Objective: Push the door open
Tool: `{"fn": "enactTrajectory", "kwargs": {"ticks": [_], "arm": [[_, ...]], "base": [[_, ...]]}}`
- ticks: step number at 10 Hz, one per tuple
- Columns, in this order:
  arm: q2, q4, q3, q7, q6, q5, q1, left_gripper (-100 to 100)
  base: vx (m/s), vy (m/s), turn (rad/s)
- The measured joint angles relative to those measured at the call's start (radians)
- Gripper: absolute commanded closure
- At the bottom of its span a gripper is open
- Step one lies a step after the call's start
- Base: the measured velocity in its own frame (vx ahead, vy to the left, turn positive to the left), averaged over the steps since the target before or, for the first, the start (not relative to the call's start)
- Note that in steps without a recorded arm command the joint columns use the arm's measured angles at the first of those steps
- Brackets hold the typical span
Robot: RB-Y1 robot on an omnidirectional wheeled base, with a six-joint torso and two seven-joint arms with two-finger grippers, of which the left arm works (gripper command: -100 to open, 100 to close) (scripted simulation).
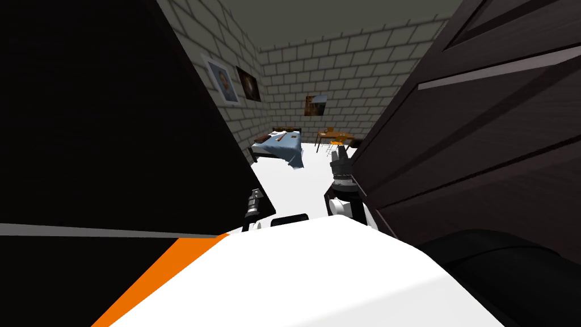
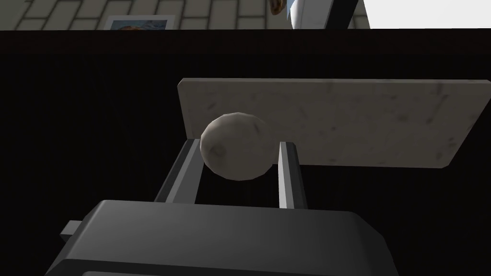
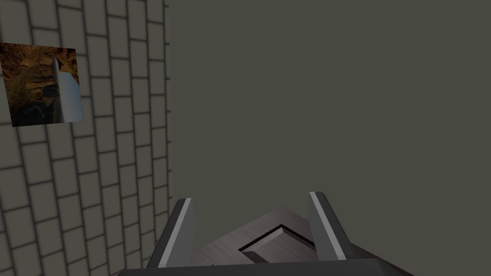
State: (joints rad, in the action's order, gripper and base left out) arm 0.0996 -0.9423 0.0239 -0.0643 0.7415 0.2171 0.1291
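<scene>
Your left tool [image 2: 239, 143] was closed on the round pale knob [image 2: 235, 153], one blade pressing each side. The pale plate [image 2: 345, 120] sat behind the knob on the dark door [image 2: 96, 120]. From the head camera that door was the black plane on your left, with the tool at its near edge.

As I judged it, the push was the step in hand. You wanted to drive through the knob along the door's swing, arm and base together, rather than drag sideways, since a round knob could slip out of thin blades.

Your right tool [image 1: 340, 154] was open and idle, raised beside a panelled dark wood leaf [image 1: 482, 142] on the right. It needed watching so it didn't scrape that leaf.

Ahead, the white floor [image 1: 295, 187] ran between the two dark planes into a brick-walled room. There stood a blue-covered bed [image 1: 281, 145] and a small tabletop with chairs [image 1: 333, 136], with pictures [image 1: 222, 79] on the walls.
</scene>
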Motion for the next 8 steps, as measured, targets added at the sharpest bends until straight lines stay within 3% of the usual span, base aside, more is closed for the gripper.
{"fn": "enactTrajectory", "kwargs": {"ticks": [2, 8], "arm": [[-0.004, 0.007, -0.027, -0.006, 0.001, 0.007, -0.008, 100], [-0.001, 0.015, -0.069, -0.015, -0.005, 0.027, -0.007, 100]], "base": [[0.129, -0.058, 0.049], [0.174, -0.033, 0.052]]}}
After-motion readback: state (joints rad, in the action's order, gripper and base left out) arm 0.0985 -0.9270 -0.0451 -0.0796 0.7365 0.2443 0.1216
